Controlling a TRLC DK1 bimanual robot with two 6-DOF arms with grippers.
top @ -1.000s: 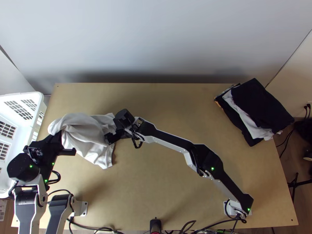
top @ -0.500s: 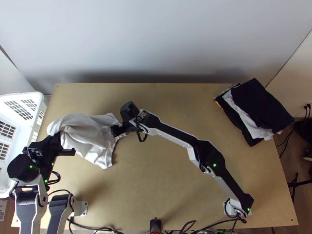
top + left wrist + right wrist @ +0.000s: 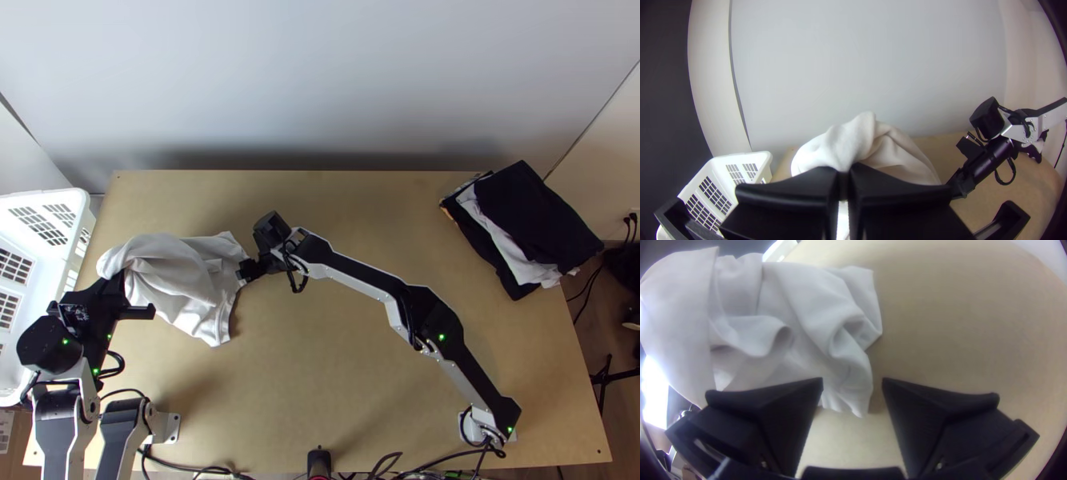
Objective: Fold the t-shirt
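The white t-shirt (image 3: 180, 280) hangs bunched from my left gripper (image 3: 126, 290) at the table's left side, its lower part lying crumpled on the wood. In the left wrist view my left gripper (image 3: 843, 178) is shut on the cloth (image 3: 862, 140), which bulges up beyond the fingers. My right gripper (image 3: 244, 274) is at the shirt's right edge. Seen from the right wrist, the right gripper (image 3: 852, 384) stands open, with a corner of the shirt (image 3: 847, 391) between and beyond its fingertips, not gripped.
A white basket (image 3: 72, 240) stands at the table's left edge. Dark and white folded clothes (image 3: 532, 224) are stacked at the far right corner. Bare wood (image 3: 344, 360) stretches across the middle, below the right arm.
The right gripper has moved right and a little up the picture, still at the shirt's right edge. A bit of cloth drawn out beside it has dropped back. The left arm is nearly still.
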